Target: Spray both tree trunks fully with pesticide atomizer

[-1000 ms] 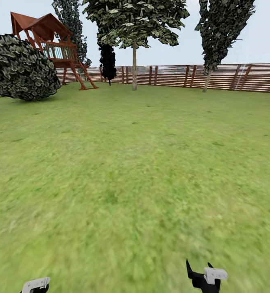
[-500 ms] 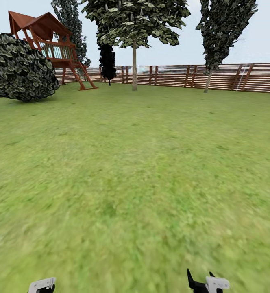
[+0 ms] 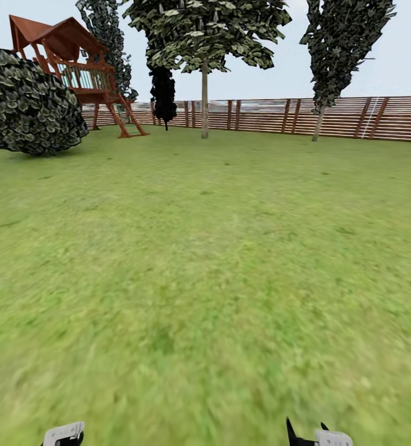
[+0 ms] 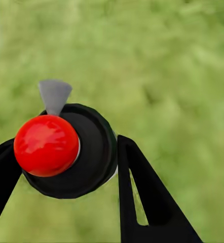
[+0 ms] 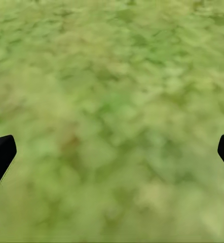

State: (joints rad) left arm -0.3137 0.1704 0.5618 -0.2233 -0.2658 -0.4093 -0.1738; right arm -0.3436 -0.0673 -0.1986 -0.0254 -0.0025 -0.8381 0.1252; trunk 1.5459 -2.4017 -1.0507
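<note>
The pesticide atomizer [image 4: 66,152] sits between the two black fingers of the left gripper [image 4: 66,172], which close against its sides and hold it above the grass. From the left wrist camera it appears end-on: a round black body with a glossy red ball-shaped cap [image 4: 46,145] at its front and a small grey nozzle tab [image 4: 54,95] sticking out beside the cap. No label, brand or writing can be read on it.

In the head view the left gripper [image 3: 63,435] shows as a white and black part at the lower edge, with the right gripper [image 3: 320,437] off to its side along the same edge. The right gripper [image 5: 112,152] has its fingers spread wide with nothing but lawn [image 3: 205,260] between them.

Far beyond the atomizer, across the lawn, a tree [image 3: 204,37] with a pale bare trunk [image 3: 204,102] and a leafy crown stands in front of a brown slatted wooden fence [image 3: 354,116]. Left of that tree are a small dark conifer [image 3: 164,93], a red-roofed wooden play tower [image 3: 69,65] and a large round bush [image 3: 29,102]. Right of the tree stands a tall narrow dark tree [image 3: 341,43], also by the fence.
</note>
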